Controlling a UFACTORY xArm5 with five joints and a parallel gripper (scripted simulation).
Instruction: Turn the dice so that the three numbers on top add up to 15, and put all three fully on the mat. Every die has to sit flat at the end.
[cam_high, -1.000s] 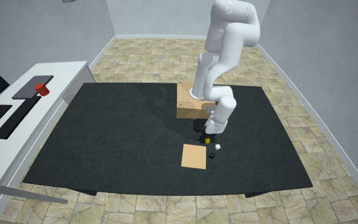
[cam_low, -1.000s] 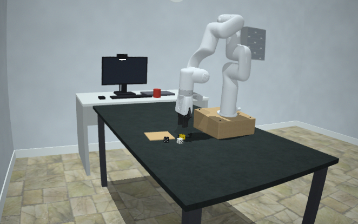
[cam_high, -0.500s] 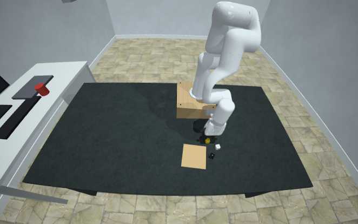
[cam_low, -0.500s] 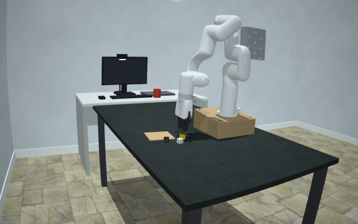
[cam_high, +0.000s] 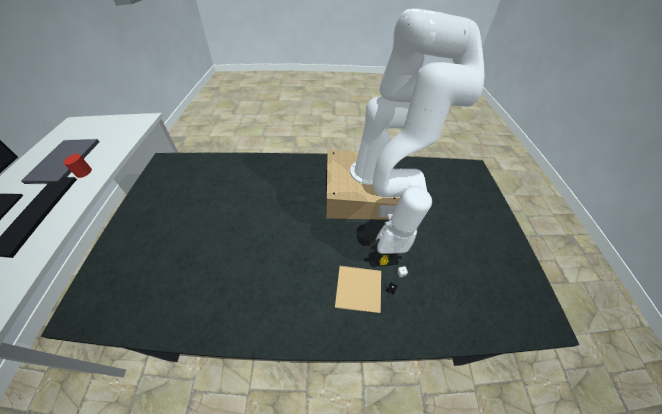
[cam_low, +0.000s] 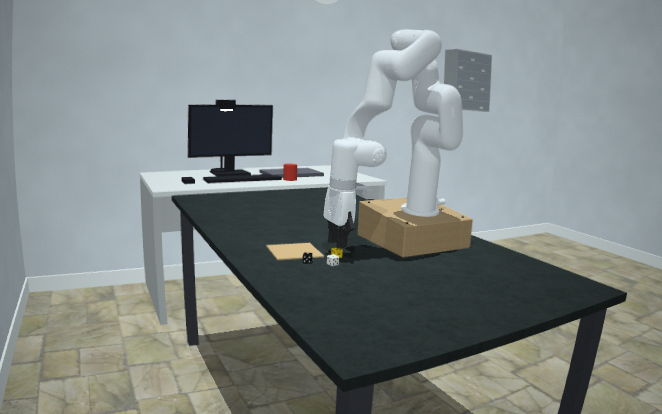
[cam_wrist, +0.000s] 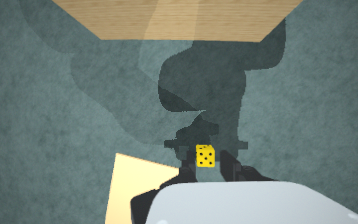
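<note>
Basically, white arm (cam_high: 435, 100) (cam_low: 425, 165) over dark worktop (cam_high: 225, 250) (cam_low: 425, 300), base on wooden box (cam_high: 350, 209) (cam_low: 380, 225); arm hides part of box in top view. Tan mat (cam_high: 358, 290) (cam_low: 292, 251) (cam_wrist: 137, 192) cut off at wrist-view edge. Gripper (cam_low: 340, 244) (cam_wrist: 205, 161) partly open, fingers either side of yellow die, nothing held; top view hides fingertips. Yellow die (cam_high: 384, 260) (cam_low: 337, 252) (cam_wrist: 205, 156), white die (cam_high: 402, 271) (cam_low: 333, 260), black die (cam_high: 392, 288) (cam_low: 307, 258): all off mat, near it. Yellow shows five pips in wrist view; black's top too small to read.
</note>
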